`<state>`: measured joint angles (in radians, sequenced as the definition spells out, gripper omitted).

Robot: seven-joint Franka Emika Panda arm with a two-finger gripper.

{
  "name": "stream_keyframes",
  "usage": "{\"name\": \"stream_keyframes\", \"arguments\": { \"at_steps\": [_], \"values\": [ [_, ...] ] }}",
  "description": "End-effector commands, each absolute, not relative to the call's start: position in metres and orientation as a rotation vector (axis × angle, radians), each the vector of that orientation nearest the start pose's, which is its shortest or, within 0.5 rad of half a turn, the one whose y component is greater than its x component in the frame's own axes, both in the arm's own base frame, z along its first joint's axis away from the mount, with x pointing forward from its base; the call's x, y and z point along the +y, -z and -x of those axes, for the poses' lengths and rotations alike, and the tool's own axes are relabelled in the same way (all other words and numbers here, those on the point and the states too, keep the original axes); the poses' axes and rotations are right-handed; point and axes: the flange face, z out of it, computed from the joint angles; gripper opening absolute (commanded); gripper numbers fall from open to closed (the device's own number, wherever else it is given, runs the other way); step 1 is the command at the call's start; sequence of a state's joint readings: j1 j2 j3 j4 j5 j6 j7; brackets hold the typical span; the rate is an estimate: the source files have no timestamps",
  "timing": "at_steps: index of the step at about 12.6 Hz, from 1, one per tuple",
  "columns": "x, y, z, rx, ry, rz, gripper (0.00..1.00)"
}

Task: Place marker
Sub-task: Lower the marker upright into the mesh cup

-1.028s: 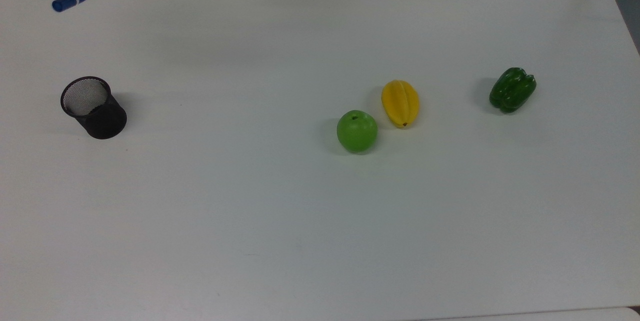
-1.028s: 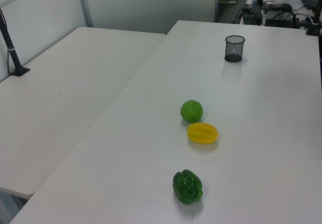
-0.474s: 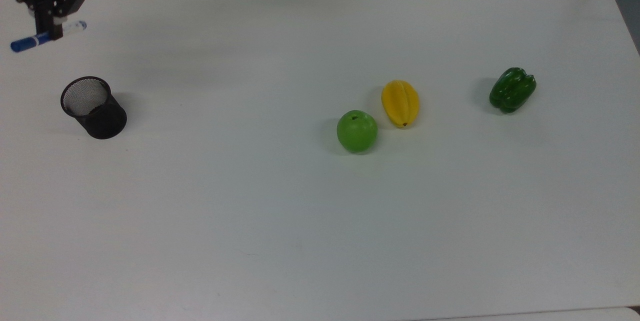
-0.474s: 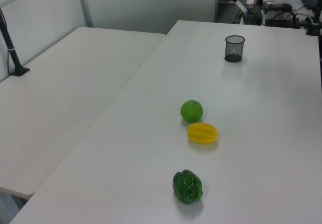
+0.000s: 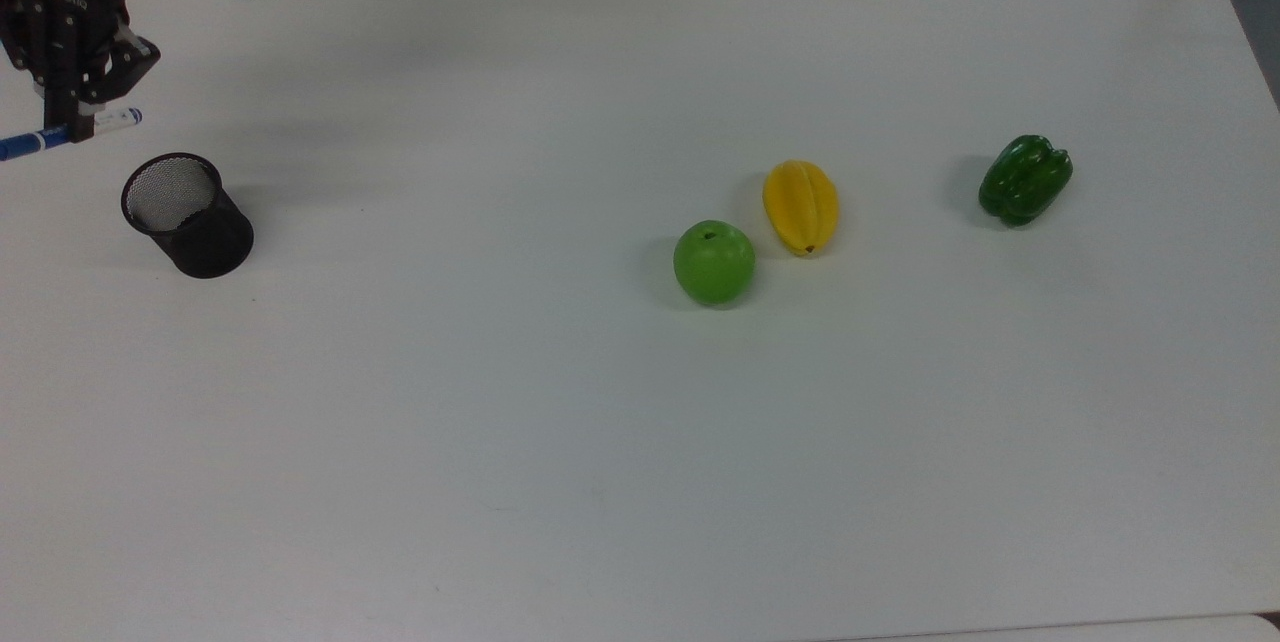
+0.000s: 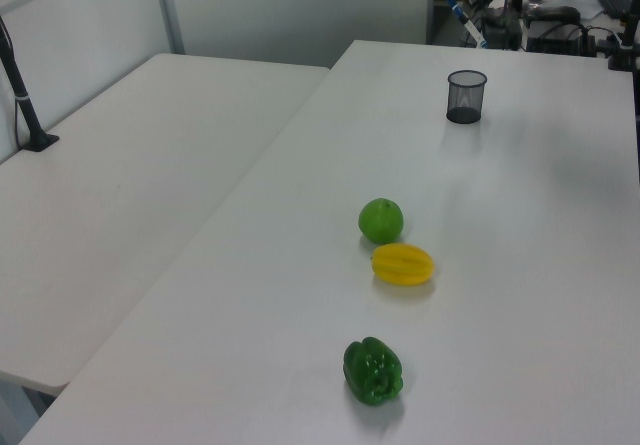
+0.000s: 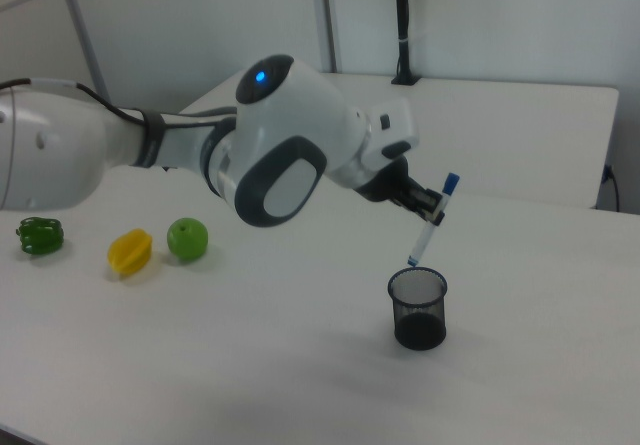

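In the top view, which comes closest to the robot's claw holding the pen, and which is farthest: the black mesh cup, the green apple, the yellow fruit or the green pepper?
Measured from the gripper, which holds the marker at the top view's upper left:
1. Black mesh cup, just below it.
2. Green apple, mid-table.
3. Yellow fruit, slightly beyond the apple.
4. Green pepper, far right.

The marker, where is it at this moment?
The marker is held in the gripper, tilted, cap up. In the right view its lower tip hangs just above the cup.
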<state>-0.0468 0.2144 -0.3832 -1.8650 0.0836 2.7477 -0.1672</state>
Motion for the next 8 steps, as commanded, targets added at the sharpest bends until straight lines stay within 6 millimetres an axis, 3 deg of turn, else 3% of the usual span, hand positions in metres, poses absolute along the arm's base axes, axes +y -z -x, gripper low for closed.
{"name": "stream_keyframes", "arguments": {
  "at_steps": [1, 3, 8],
  "values": [
    [-0.263, -0.459, -0.604, 0.551, 1.129, 3.110, 0.00],
    [-0.263, -0.439, -0.598, 0.570, 1.168, 3.103, 0.00],
    [-0.248, -0.417, -0.604, 0.593, 1.186, 3.075, 0.00]
  ]
}}
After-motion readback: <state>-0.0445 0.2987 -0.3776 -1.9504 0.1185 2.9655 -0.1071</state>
